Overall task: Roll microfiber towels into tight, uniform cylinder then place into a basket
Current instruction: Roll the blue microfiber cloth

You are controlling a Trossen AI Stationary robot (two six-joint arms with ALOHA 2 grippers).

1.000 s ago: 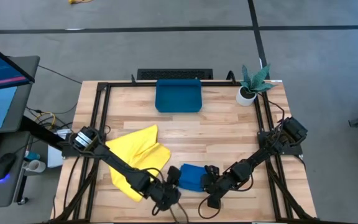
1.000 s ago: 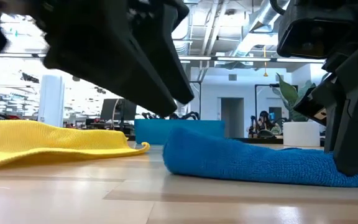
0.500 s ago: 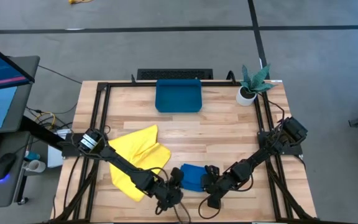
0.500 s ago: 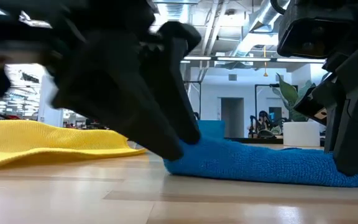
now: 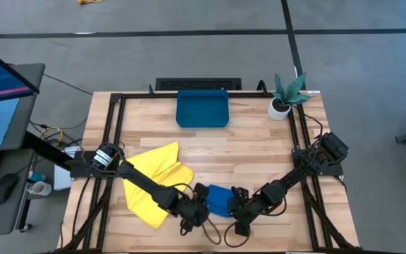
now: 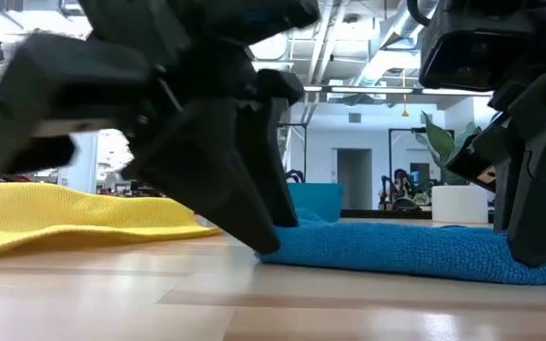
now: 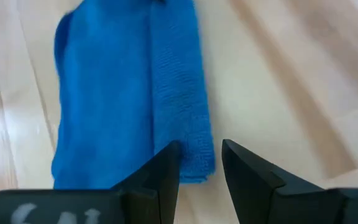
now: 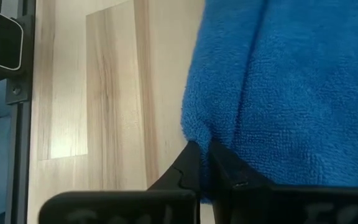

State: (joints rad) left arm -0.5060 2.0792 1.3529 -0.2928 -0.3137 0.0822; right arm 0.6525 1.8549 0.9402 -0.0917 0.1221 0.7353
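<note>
My right gripper (image 8: pixel 202 155) pinches the blue towel's (image 5: pixel 219 200) edge on the surface (image 5: pixel 259 148). My left gripper (image 7: pixel 201 163), fingers parted, straddles its opposite corner.

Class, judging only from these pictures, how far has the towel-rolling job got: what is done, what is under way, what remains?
Done: the blue towel lies folded into a narrow pad.
In hand: the right gripper is shut on its edge, and the left gripper, jaws apart, sits at its opposite end.
Left: no tight roll shows; the yellow towel lies spread and crumpled, and the basket holds nothing.
</note>
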